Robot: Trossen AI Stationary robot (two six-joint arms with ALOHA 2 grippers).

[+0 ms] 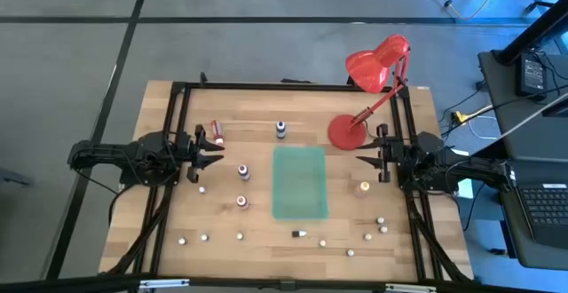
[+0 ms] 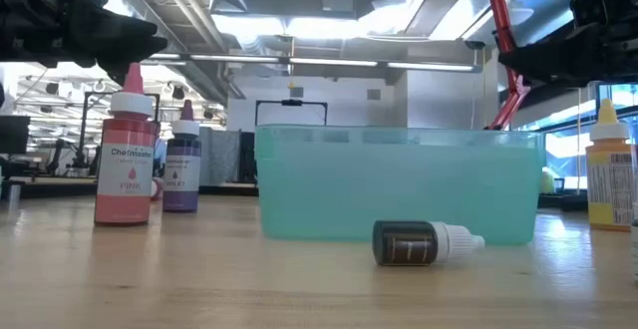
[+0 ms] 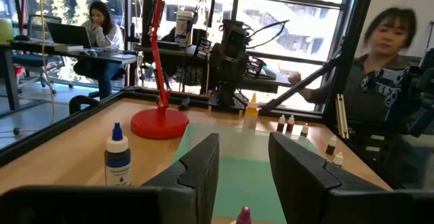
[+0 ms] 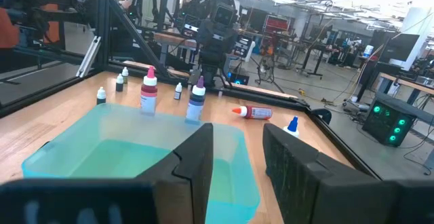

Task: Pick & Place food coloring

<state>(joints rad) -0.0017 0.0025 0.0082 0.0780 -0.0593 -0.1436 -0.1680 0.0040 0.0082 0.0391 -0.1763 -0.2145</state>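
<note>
Food coloring bottles are scattered on the wooden table around a teal see-through tub [image 1: 299,182]. A pink one [image 2: 127,164] and a purple one [image 2: 181,174] stand upright, and a yellow one [image 2: 610,174] stands on the tub's other side. A blue one [image 3: 117,157] stands farther back. A red one [image 4: 252,113] and a small dark one [image 2: 424,242] lie on their sides. Several tiny bottles [image 1: 204,237] stand along the near edge. My left gripper [image 1: 206,148] and right gripper [image 1: 368,160] hover level at the table's left and right sides, both open, nothing between their fingers.
A red desk lamp [image 1: 368,89] stands on its round base at the far right, its head leaning past the table's far edge. A black frame [image 1: 177,89] runs along the table's edges. A person [image 3: 386,81] stands just beyond the table in the left wrist view.
</note>
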